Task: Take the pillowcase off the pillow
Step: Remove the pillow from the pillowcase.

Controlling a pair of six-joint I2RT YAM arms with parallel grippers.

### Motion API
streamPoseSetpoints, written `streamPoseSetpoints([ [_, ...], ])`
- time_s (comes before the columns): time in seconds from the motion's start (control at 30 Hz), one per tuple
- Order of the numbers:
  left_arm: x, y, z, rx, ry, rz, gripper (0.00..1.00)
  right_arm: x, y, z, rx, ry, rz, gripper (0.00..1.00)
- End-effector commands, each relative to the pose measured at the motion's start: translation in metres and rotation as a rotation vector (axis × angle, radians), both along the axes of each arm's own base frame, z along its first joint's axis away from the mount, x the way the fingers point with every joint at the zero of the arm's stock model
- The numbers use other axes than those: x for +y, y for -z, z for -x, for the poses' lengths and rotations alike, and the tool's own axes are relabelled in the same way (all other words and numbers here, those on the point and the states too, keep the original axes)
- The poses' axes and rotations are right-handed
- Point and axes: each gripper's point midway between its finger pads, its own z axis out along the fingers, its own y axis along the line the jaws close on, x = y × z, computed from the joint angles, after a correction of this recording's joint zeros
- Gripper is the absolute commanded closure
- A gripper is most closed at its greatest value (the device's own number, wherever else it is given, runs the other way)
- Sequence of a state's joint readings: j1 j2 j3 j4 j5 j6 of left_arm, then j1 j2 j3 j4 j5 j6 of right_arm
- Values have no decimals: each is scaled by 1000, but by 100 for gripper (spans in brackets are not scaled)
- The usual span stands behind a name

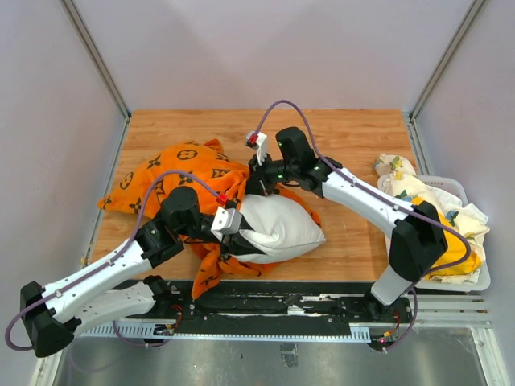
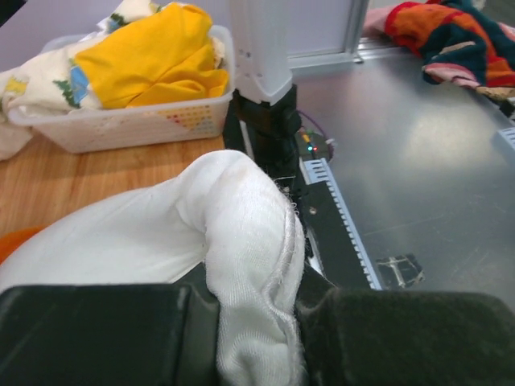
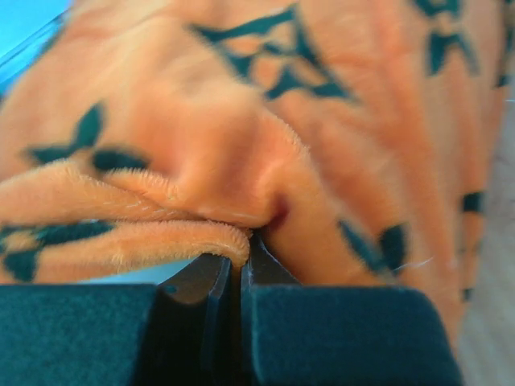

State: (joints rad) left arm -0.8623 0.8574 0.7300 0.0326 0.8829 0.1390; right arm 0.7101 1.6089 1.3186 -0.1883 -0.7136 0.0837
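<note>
The white pillow [image 1: 282,227] is held up over mid-table, mostly out of the orange pillowcase [image 1: 181,178], which is bunched to its left and behind it, with a strip under its near edge. My left gripper [image 1: 231,232] is shut on the pillow's left corner. In the left wrist view the white fabric [image 2: 249,241] is pinched between the jaws of the left gripper [image 2: 257,330]. My right gripper [image 1: 261,183] is at the pillow's far edge, shut on a fold of the pillowcase. In the right wrist view the right gripper [image 3: 240,269] has its jaws almost together on the orange edge [image 3: 209,233].
A white basket [image 1: 475,281] with yellow and patterned cloths stands at the table's right edge and also shows in the left wrist view [image 2: 137,125]. The right arm's base [image 2: 261,88] stands near the front rail. Grey walls enclose three sides of the table.
</note>
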Motion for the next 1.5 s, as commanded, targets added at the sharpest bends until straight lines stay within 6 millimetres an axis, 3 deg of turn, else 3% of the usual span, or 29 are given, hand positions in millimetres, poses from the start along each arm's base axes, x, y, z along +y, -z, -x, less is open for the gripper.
streamPoseSetpoints([
  [0.0, 24, -76, 83, -193, 407, 269, 100, -26, 46, -88, -116, 384, 185, 99],
  [0.13, 29, -78, 86, -220, 401, 292, 100, -37, 44, -91, -114, 430, 189, 98],
  [0.23, 23, -76, 77, -197, 350, 272, 100, -42, 20, -84, -111, 428, 118, 84],
  [0.27, 19, -76, 71, -192, 315, 264, 100, -44, 6, -81, -99, 426, 70, 74],
  [0.33, 9, -77, 52, -174, 211, 255, 100, -58, -24, -78, -73, 451, -32, 40],
  [0.37, 5, -80, 41, -165, 150, 257, 100, -71, -37, -79, -69, 491, -73, 24],
  [0.43, -6, -85, 8, -134, -30, 250, 100, -105, -59, -86, -52, 625, -154, 1],
  [0.53, -15, -95, -40, -94, -270, 254, 100, -161, -73, -92, 44, 817, -302, 2],
  [0.63, -14, -104, -90, -67, -527, 275, 100, -199, -64, -89, 191, 999, -381, 2],
  [0.77, 0, -107, -147, -62, -834, 276, 100, -234, -52, -74, 338, 1259, -369, 2],
  [0.93, 25, -107, -188, -79, -1108, 298, 100, -267, -74, -53, 393, 1446, -431, 2],
  [1.07, 39, -105, -200, -117, -1205, 306, 100, -267, -93, -41, 418, 1443, -500, 2],
  [1.33, 54, -105, -207, -131, -1296, 341, 100, -230, -64, -44, 689, 1327, -551, 1],
  [1.47, 59, -104, -210, -144, -1327, 356, 100, -220, -52, -45, 739, 1348, -465, 1],
])
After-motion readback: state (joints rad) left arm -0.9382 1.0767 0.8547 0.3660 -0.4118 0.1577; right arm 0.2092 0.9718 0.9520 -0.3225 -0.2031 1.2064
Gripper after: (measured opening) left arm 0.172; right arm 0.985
